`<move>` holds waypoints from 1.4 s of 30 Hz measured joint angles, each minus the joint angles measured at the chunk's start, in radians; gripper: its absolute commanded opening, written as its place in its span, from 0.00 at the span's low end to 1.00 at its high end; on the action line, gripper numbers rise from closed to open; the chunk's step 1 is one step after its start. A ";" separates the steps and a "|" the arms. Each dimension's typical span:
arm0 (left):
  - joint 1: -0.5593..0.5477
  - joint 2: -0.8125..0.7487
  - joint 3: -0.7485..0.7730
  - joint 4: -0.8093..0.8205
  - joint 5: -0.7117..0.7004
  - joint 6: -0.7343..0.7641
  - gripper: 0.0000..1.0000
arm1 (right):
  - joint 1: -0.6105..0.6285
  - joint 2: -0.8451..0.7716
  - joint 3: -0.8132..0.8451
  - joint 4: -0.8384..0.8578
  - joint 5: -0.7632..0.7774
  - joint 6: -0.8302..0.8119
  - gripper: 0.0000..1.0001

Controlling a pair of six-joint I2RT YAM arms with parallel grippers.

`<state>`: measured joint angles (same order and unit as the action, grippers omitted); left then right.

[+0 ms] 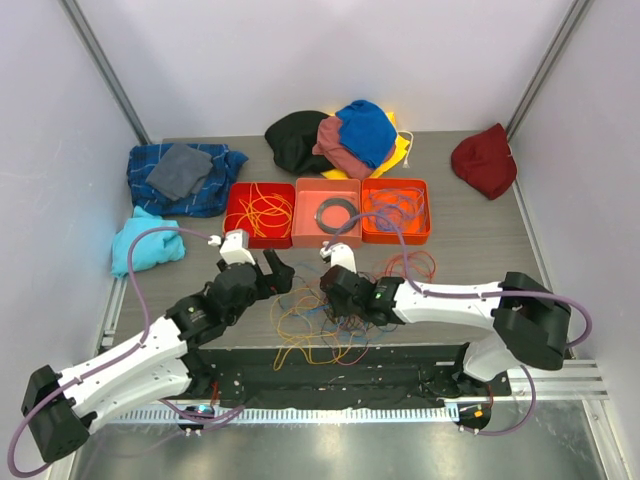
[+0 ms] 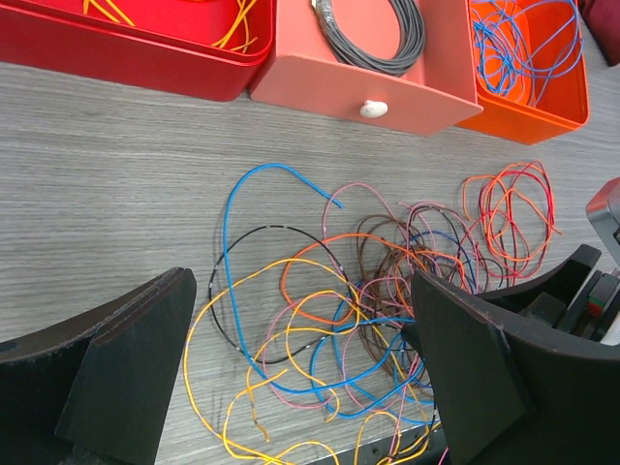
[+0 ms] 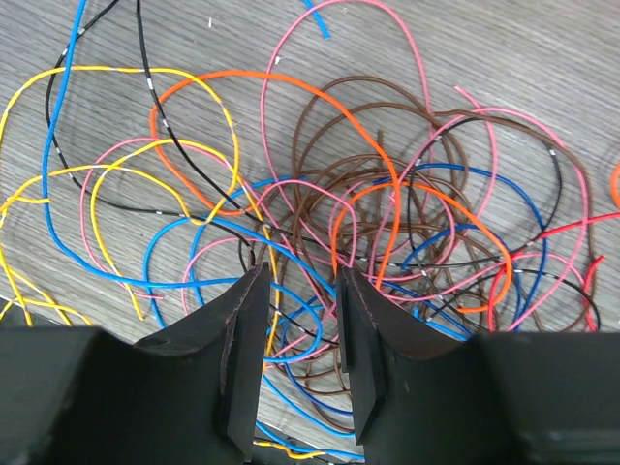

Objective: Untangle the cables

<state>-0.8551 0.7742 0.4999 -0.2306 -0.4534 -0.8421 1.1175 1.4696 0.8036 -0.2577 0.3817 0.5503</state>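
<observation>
Cables (image 1: 318, 322) lie in a loose heap on the grey wood-grain worktop (image 1: 470, 265). The heap sits near the front edge, between the two end effectors and in front of three trays. It is a wide spread of string-thin loops crossing over and under one another. Long blue and yellow arcs lie on the left, with an orange loop and a dense knot of brown and pink in the middle. A black strand with pale marks runs through, and a small red and orange cluster lies slightly apart on the right. More strands lie in the trays: orange and yellow in the red tray (image 1: 229, 215), blue and red in the orange tray (image 1: 427, 215). The pink tray (image 1: 310, 232) between them holds a dark coiled ring (image 2: 387, 60). The left end effector (image 2: 295, 378) hovers over the heap with jaws spread wide, holding nothing. The right end effector (image 3: 305, 349) sits low over the knot, its jaws a narrow gap apart. Blue, pink and brown strands show in that gap, none clamped.
</observation>
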 measured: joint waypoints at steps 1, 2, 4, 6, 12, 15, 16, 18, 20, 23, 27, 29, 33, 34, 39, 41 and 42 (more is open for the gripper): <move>0.000 -0.006 -0.004 -0.001 0.000 -0.001 0.99 | 0.000 0.003 0.002 0.002 -0.002 0.000 0.40; 0.000 -0.009 -0.006 -0.001 0.000 -0.004 0.99 | 0.000 0.007 0.003 0.003 -0.004 0.000 0.40; 0.000 -0.012 -0.010 -0.003 0.000 -0.010 0.99 | 0.000 0.015 0.005 0.004 -0.007 0.000 0.39; 0.000 -0.012 -0.011 -0.005 0.000 -0.012 0.99 | 0.000 0.017 0.005 0.003 -0.011 0.000 0.38; 0.000 -0.006 -0.013 -0.005 0.000 -0.015 0.99 | 0.000 0.034 0.005 0.006 -0.025 0.000 0.36; 0.000 -0.004 -0.014 -0.006 0.001 -0.016 0.99 | 0.002 0.042 0.005 0.004 -0.029 0.000 0.38; 0.000 -0.004 -0.014 -0.006 0.001 -0.016 0.99 | 0.002 0.041 0.005 0.005 -0.029 0.000 0.39; 0.000 -0.004 -0.016 -0.006 0.000 -0.016 0.99 | 0.006 0.029 0.005 0.002 -0.029 0.001 0.43; 0.000 -0.004 -0.019 -0.006 0.000 -0.016 0.99 | 0.011 0.011 0.005 -0.003 -0.029 0.000 0.46; 0.000 -0.004 -0.022 -0.006 0.000 -0.016 0.99 | 0.023 -0.031 0.005 -0.021 -0.024 0.001 0.48; 0.000 0.000 -0.022 -0.005 0.001 -0.018 0.99 | 0.042 -0.110 0.000 -0.037 -0.015 0.002 0.47; 0.000 0.009 -0.022 -0.003 0.001 -0.019 0.99 | 0.050 -0.139 -0.003 -0.041 -0.014 0.002 0.47; 0.000 0.027 -0.022 0.002 0.003 -0.023 0.98 | 0.058 -0.142 -0.016 -0.041 -0.019 0.002 0.46; 0.000 0.032 -0.022 0.002 0.005 -0.024 0.98 | 0.059 -0.133 -0.021 -0.042 -0.022 0.002 0.46; 0.000 0.045 -0.022 0.002 0.010 -0.034 0.98 | 0.068 -0.086 -0.046 -0.042 -0.033 0.002 0.46; 0.000 0.045 -0.022 0.002 0.010 -0.038 0.98 | 0.070 -0.075 -0.050 -0.042 -0.033 0.001 0.46; 0.000 0.045 -0.022 0.002 0.009 -0.040 0.98 | 0.070 -0.070 -0.050 -0.042 -0.032 0.000 0.46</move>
<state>-0.8551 0.8188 0.4782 -0.2291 -0.4442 -0.8822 1.1873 1.3994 0.7532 -0.2993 0.3496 0.5503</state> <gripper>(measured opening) 0.983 0.457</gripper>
